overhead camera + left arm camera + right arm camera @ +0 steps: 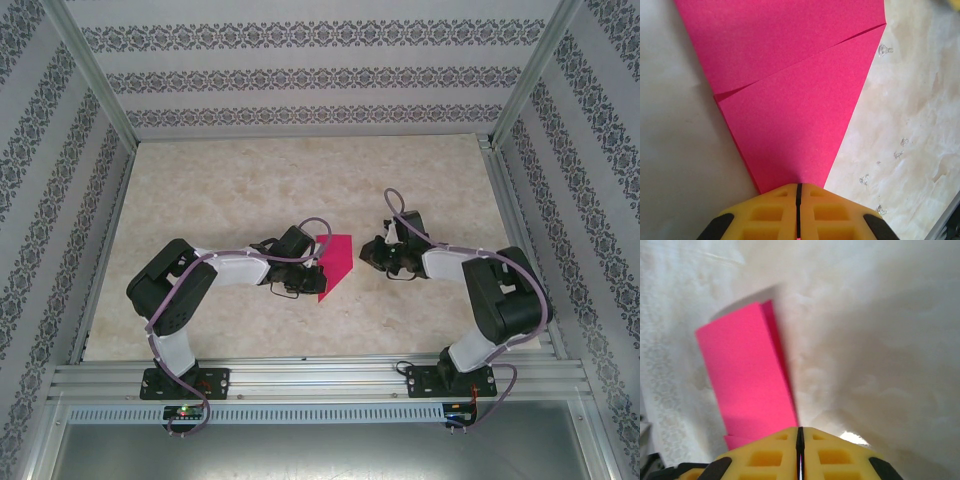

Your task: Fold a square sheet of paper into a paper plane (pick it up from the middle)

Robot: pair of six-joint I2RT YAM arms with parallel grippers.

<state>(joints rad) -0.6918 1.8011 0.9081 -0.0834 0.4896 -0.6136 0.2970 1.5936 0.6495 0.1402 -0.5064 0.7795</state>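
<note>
The square sheet of paper (337,258) is magenta-pink and folded into a tapering pointed shape at the table's middle. In the left wrist view the paper (800,100) shows a diagonal flap edge and narrows down to a tip that runs into my left gripper (799,187). That gripper's yellow jaws are shut on the tip. From above, the left gripper (312,272) sits at the paper's lower left edge. My right gripper (368,255) is just right of the paper with a small gap between them. Its jaws (800,430) are pressed together with nothing held, and the paper (745,375) lies ahead to its left.
The tabletop (230,190) is pale marbled beige, walled by patterned panels at the back and sides. An aluminium rail (320,378) runs along the near edge, where both arm bases are bolted. Small clear specks (883,50) lie on the table right of the paper.
</note>
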